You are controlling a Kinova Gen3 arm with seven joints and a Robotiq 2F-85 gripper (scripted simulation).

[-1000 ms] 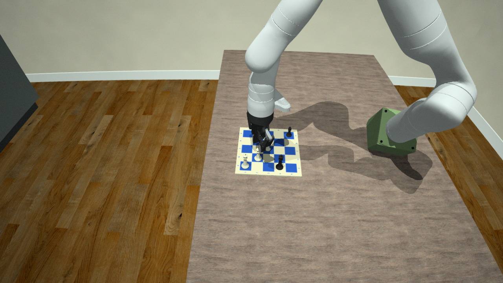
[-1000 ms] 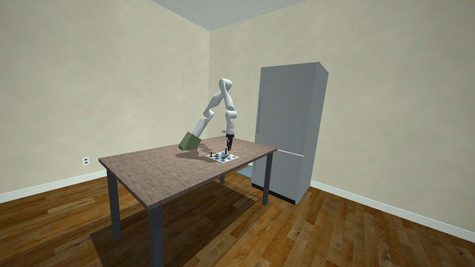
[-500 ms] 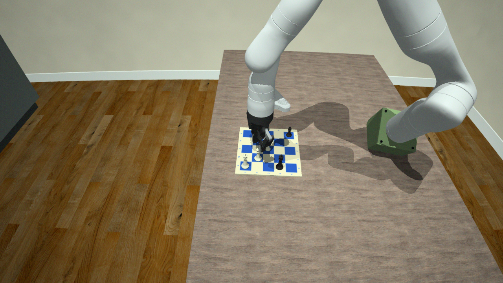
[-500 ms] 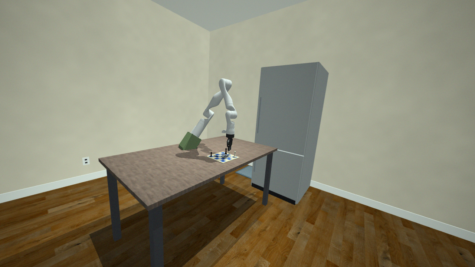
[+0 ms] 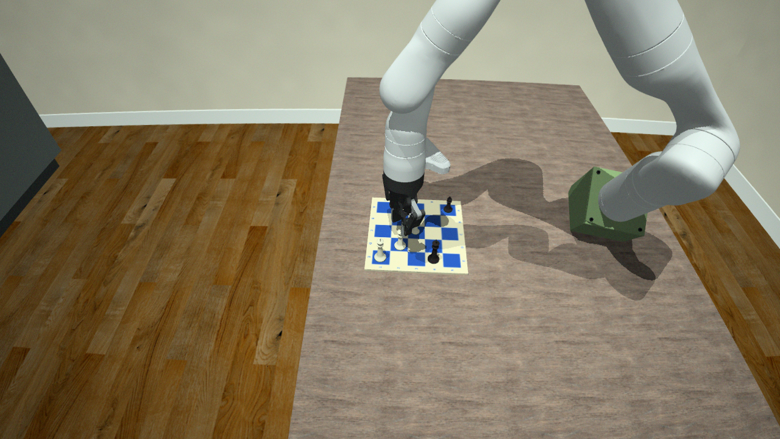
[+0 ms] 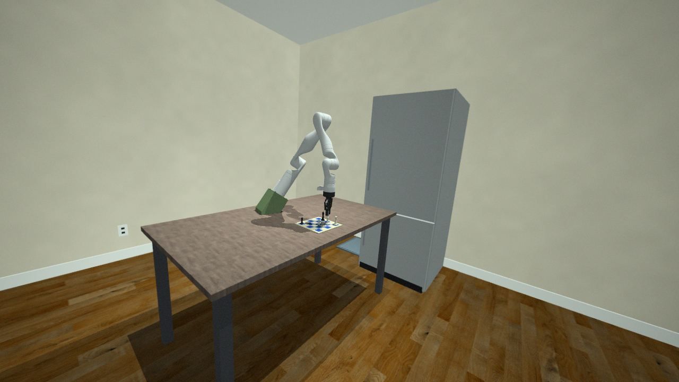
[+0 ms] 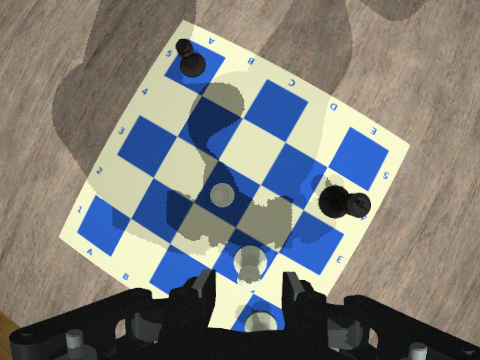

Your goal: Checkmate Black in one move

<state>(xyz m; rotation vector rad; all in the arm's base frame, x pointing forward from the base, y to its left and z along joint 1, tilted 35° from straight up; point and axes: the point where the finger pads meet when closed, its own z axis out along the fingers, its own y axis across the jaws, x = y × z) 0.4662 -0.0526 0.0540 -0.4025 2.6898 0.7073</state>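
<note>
A small blue-and-cream chessboard (image 5: 415, 235) lies on the wooden table and also shows in the wrist view (image 7: 234, 167). My gripper (image 5: 407, 222) hangs over the board's left-middle, fingers partly open with nothing between them. In the wrist view its fingertips flank a white piece (image 7: 250, 262) (image 5: 400, 242) that stands below them. A second white piece (image 7: 222, 194) stands one square diagonally beyond it. A third, taller white piece (image 5: 380, 252) stands on the near-left corner square. A black piece (image 5: 434, 252) stands on the near edge row. A black pawn (image 5: 448, 205) stands on the far right corner.
The arm's green base (image 5: 602, 207) sits on the table to the right of the board. A grey fridge (image 6: 410, 187) stands beyond the table's end. The board lies near the table's left edge, with wood floor below.
</note>
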